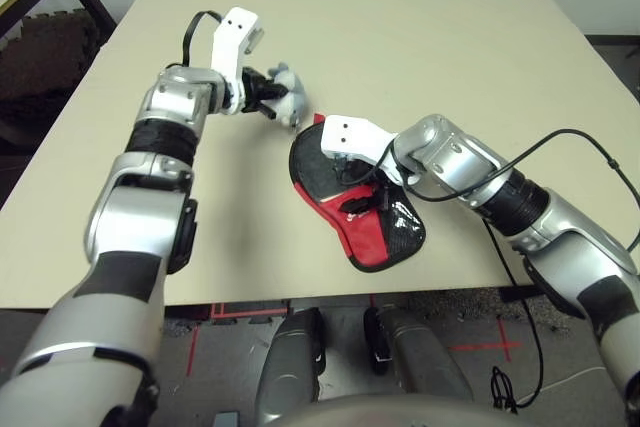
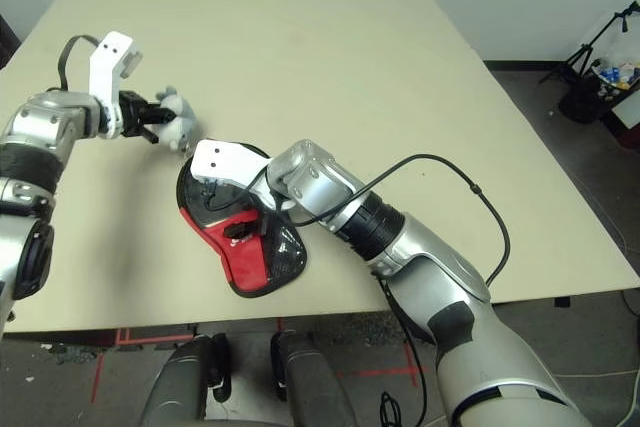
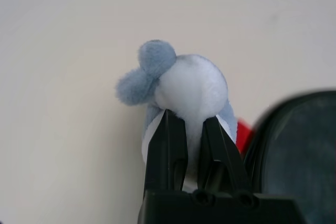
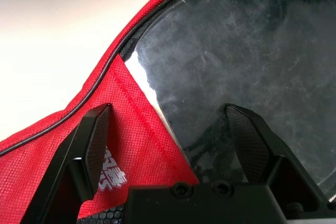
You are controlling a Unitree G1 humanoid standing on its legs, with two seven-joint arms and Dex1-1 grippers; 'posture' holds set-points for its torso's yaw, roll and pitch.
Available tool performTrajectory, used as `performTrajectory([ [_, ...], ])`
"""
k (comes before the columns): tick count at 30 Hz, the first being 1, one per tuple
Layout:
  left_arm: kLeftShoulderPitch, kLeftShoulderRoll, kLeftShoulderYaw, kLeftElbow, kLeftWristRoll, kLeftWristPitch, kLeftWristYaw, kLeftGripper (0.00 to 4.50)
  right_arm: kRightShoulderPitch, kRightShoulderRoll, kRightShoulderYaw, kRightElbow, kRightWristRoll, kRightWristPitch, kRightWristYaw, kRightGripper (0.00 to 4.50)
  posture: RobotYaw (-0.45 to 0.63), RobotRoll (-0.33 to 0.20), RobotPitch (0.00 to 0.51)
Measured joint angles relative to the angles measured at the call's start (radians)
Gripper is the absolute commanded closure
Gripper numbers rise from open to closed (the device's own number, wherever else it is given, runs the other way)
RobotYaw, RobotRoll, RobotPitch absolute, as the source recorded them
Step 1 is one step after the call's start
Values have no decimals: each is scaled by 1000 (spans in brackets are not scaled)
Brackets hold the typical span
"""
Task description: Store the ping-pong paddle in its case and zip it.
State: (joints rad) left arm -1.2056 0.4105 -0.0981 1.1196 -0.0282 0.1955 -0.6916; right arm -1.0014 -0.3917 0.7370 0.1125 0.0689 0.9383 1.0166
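Note:
The case [image 1: 378, 243], a black-and-red fabric pouch, lies near the table's front edge. The ping-pong paddle's round black face [image 4: 236, 51] lies inside it, rimmed by the zipper edge, and its handle is hidden. My right gripper [image 4: 168, 124] hangs low over the case, open. One finger is above the red fabric [image 4: 131, 145] and the other above the black face. At the case's far rim, my left gripper [image 1: 270, 99] is shut on a fluffy white and blue-grey plush ball [image 3: 191, 85], pinching its lower part.
The beige table [image 1: 400, 37] stretches bare behind and to the right of the case. A black cable [image 1: 590, 147] hangs from my right forearm over the table's front edge. A dark bench stands off the table's far left.

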Motion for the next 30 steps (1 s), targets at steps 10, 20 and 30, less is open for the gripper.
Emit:
performTrajectory([
  [10,-15,-234,40,72,-4,-143,0,4376,11,27,-29,8,-11,18,-4,0,-151,0,197],
  [20,13,-246,7,9,21,-87,-175,4027,21,47,-58,13,-10,32,-11,0,-134,0,192],
  [30,30,-202,10,-50,21,-59,-193,695,41,9,-125,-62,43,161,-4,0,-113,0,187],
])
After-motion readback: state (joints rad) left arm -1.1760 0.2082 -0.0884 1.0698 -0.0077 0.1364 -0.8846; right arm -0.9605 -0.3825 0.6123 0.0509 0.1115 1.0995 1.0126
